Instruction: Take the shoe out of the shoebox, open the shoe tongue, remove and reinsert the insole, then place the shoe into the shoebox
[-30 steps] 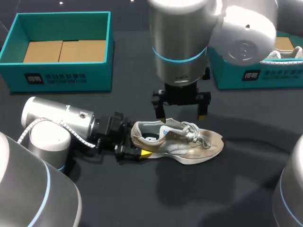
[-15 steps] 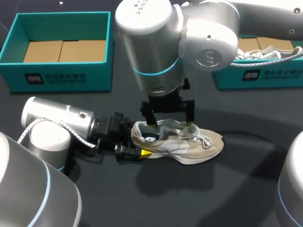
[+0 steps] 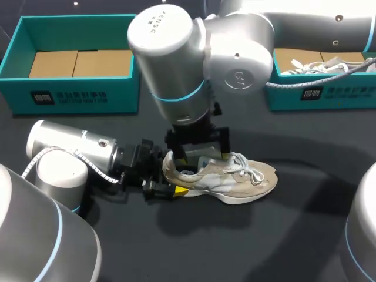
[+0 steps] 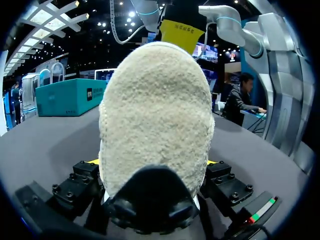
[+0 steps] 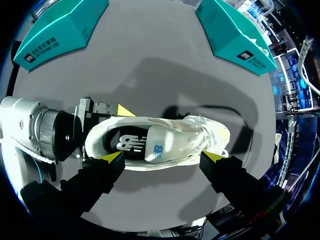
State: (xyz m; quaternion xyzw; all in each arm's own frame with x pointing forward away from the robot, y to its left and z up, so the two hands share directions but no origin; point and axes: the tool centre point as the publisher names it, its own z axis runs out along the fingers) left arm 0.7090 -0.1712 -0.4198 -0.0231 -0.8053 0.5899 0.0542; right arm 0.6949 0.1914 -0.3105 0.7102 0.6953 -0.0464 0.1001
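The left gripper (image 3: 167, 176) was clenched on the shoe (image 3: 235, 179) at its heel, one yellow tip pressed to each side. From the left wrist view the heel (image 4: 155, 115) was a rounded, napped beige dome filling the gap between the black finger blocks. The right gripper (image 5: 164, 156) hung directly above the shoe with its fingers spread wide and nothing held. One yellow tip was over the edge of the shoe's opening, the other over the lace end. Whether either tip touched the shoe could not be told.

The shoe lay upright on its pale sole, toe pointing away from the left gripper. Its upper was tan suede with lighter mesh panels. Inside the opening lay a dark, smooth insole (image 5: 125, 142), and ahead of it the white padded tongue (image 5: 155, 150). Loose white laces (image 3: 249, 170) curled over the forefoot.

Under the shoe lay the matte black table (image 3: 264, 247). Beyond the shoe's heel end stood a teal cardboard shoebox (image 3: 76, 88) with a plain brown floor. Beyond its toe end stood a second teal shoebox (image 3: 317, 94) with another pale shoe (image 3: 305, 64) in it.
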